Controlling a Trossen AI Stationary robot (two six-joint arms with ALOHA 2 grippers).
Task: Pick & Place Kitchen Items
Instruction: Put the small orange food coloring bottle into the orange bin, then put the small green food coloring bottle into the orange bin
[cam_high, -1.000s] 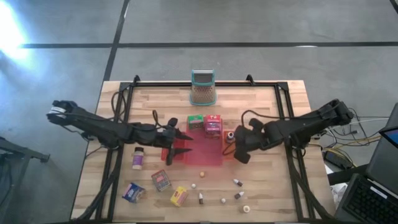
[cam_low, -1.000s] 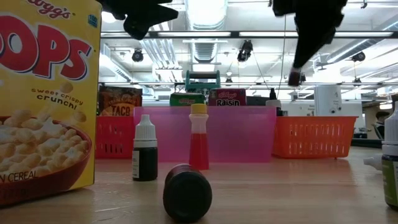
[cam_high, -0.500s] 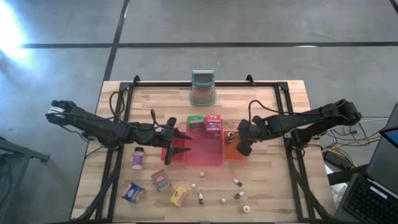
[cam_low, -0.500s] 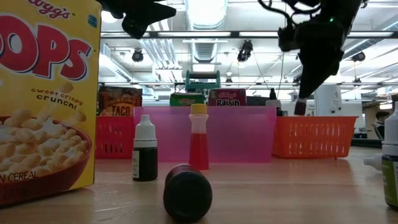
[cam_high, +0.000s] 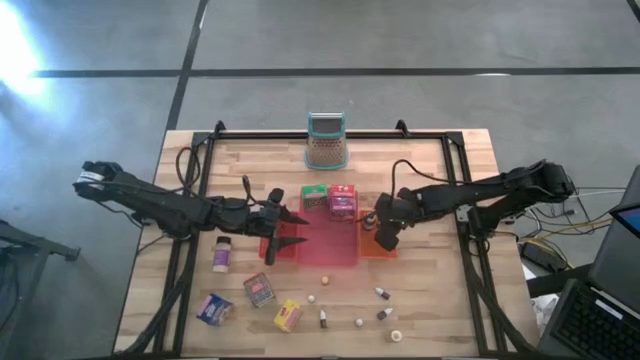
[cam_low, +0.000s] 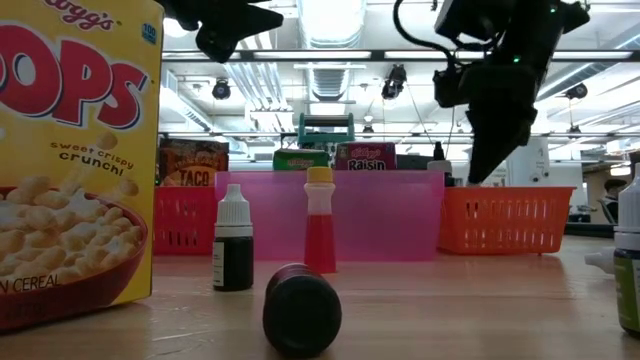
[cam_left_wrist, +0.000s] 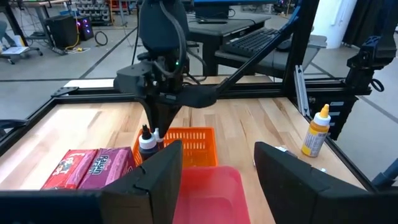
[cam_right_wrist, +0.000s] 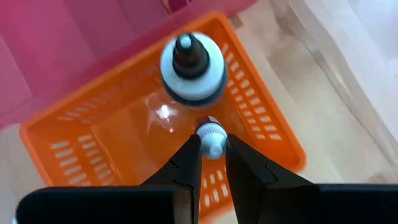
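My right gripper (cam_right_wrist: 211, 149) points steeply down over the orange tray (cam_high: 372, 243), shut on a tiny white-capped bottle (cam_right_wrist: 211, 138). In that tray stands another small bottle (cam_right_wrist: 191, 67) with a white collar and a dark cap. My left gripper (cam_high: 290, 232) hovers open over the pink tray (cam_high: 325, 245), with nothing between its fingers (cam_left_wrist: 161, 180). A green box (cam_high: 314, 196) and a red box (cam_high: 342, 200) lie at the pink tray's far end. More kitchen items lie loose on the table's near part (cam_high: 288, 316). My right gripper pinches the tiny bottle at its white cap (cam_right_wrist: 212, 132) between its two fingertips. The fingers come from above, slanting down. The cap hides part of the bottle's dark body. It hangs over the orange tray's floor (cam_right_wrist: 124, 134), next to the standing bottle.
A teal-rimmed grater stands at the table's far edge. Boxes (cam_high: 215, 308) (cam_high: 260, 290), a jar (cam_high: 222, 255) and small bottles (cam_high: 383, 293) are scattered near the front edge. In the low view a cereal box (cam_low: 70, 160) and bottles (cam_low: 232, 240) stand close by.
My right gripper has come down with the tiny bottle and gone a little toward the table's left, ending low over the orange tray. It stays shut on the bottle.
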